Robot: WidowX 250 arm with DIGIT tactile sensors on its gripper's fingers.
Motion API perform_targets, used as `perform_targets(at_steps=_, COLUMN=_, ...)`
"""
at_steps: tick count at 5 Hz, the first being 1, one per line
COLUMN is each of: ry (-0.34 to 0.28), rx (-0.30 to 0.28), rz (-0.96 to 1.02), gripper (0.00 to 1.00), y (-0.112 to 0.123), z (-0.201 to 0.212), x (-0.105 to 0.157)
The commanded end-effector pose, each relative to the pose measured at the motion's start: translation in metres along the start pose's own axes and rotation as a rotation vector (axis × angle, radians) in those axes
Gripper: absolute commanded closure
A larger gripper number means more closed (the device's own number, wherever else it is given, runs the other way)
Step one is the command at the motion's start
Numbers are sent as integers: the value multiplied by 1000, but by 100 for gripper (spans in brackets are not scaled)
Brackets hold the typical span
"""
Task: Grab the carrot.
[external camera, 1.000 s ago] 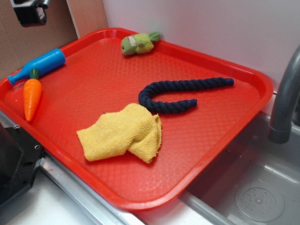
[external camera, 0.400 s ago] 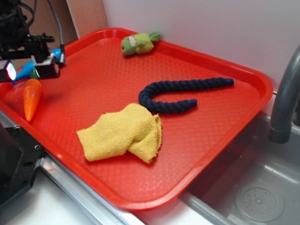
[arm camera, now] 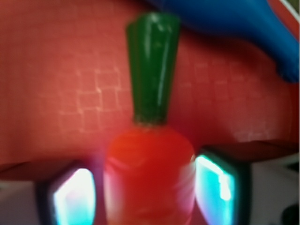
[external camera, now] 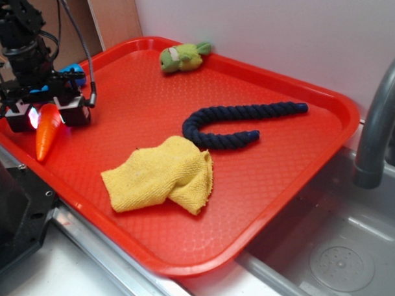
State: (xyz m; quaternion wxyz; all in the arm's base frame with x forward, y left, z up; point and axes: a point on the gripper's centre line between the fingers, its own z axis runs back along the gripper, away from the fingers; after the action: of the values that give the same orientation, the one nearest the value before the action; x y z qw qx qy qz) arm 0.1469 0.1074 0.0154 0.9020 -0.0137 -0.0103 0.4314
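Note:
The carrot [external camera: 45, 135], orange with a dark green stem, lies near the left edge of the red tray [external camera: 134, 94]. My gripper [external camera: 48, 115] has come down over its thick end, with one lit finger on each side. In the wrist view the carrot [arm camera: 149, 159] fills the space between the two glowing pads [arm camera: 75, 197], and its green stem [arm camera: 152, 70] points away from me. The right pad sits against the carrot and a thin dark gap shows at the left pad. The gripper [arm camera: 149, 199] is open around the carrot.
A blue plastic cylinder [external camera: 72, 70] lies just behind the carrot, at the tray's rim. A yellow cloth [external camera: 161, 174], a dark blue rope [external camera: 237, 120] and a green plush [external camera: 182, 56] also lie on the tray. A faucet [external camera: 380, 115] and sink [external camera: 336, 257] stand at the right.
The gripper has dropped from the upper left down onto the tray and now straddles the carrot's thick end. The carrot has shifted slightly to the right.

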Motion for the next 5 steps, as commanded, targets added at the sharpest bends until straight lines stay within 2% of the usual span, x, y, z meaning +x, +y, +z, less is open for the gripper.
perform_targets(at_steps=1, ry=-29, rx=25, rz=-46, gripper=100, y=-2, z=13, x=1)
perform_targets(at_steps=2, ry=-112, rx=72, rz=-158, gripper=100, y=-28, z=61, x=-5)
perform_targets(at_steps=3, ry=-133, rx=47, rz=-246, gripper=100, y=-39, z=111, x=-6)
perform_targets(at_steps=4, ry=-140, rx=58, rz=-304, gripper=100, y=-63, z=147, x=-4)
perform_targets(at_steps=5, ry=-115, rx=59, rz=-428, gripper=100, y=-85, z=152, x=-8)
